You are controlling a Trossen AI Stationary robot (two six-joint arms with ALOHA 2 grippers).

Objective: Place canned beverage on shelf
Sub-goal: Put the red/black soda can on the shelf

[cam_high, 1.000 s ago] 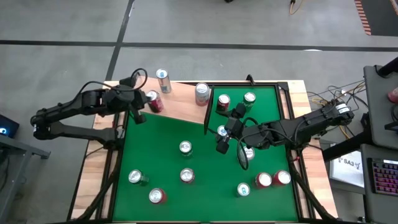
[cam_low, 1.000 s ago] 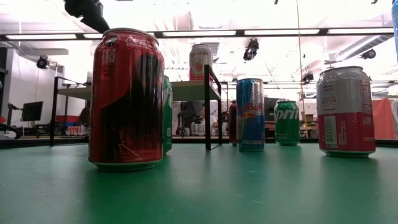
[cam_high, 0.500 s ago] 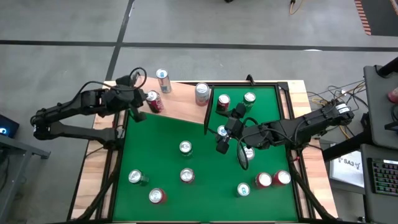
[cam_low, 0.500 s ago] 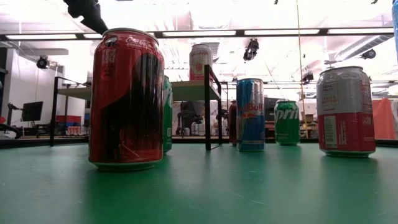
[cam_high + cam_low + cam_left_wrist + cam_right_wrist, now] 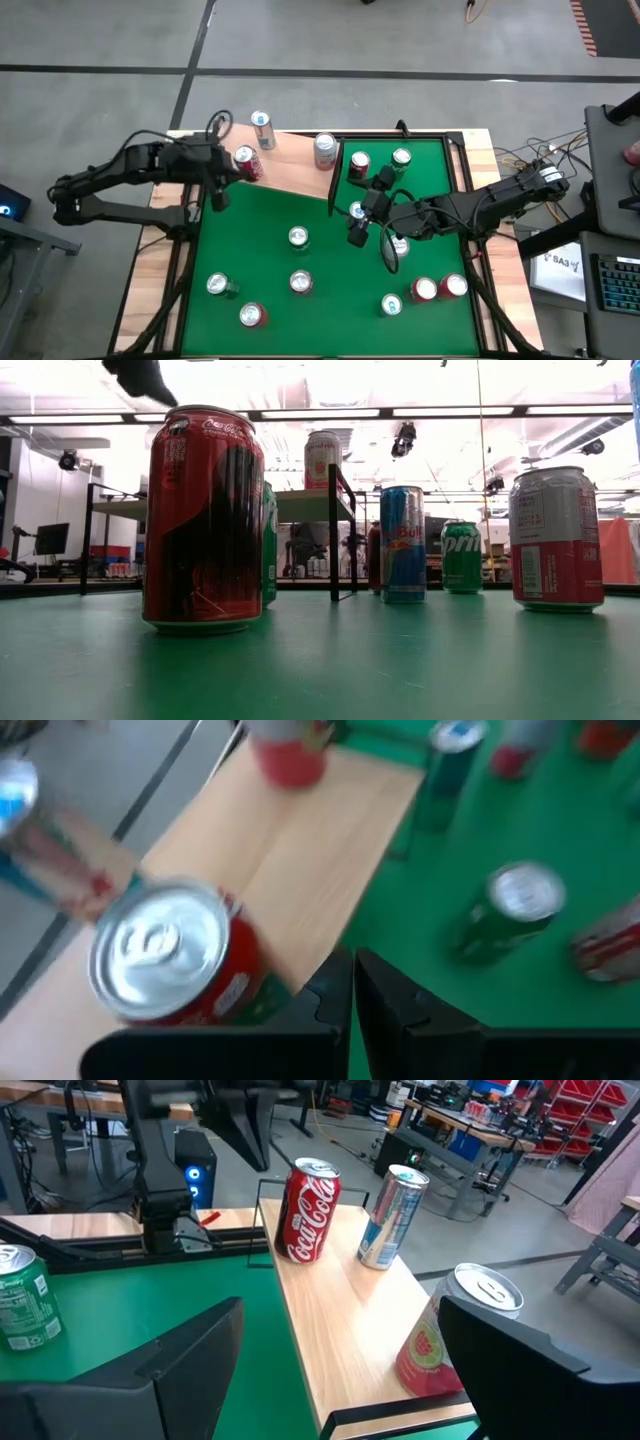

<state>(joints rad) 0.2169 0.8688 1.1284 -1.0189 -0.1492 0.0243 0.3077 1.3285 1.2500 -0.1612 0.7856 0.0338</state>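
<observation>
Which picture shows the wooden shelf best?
The right wrist view: the shelf fills the middle, with its pale board, dark end panel and three cans all clear. The high view shows the whole board from above, but small. The left wrist view shows it blurred. The low view sees it edge-on behind cans.

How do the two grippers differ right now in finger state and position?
The left gripper has its fingers pressed shut on nothing, while the right gripper stands wide open. The left gripper sits at the shelf edge beside a red can standing there; the right gripper is over the green table, near a blue-topped can. Both are empty.
</observation>
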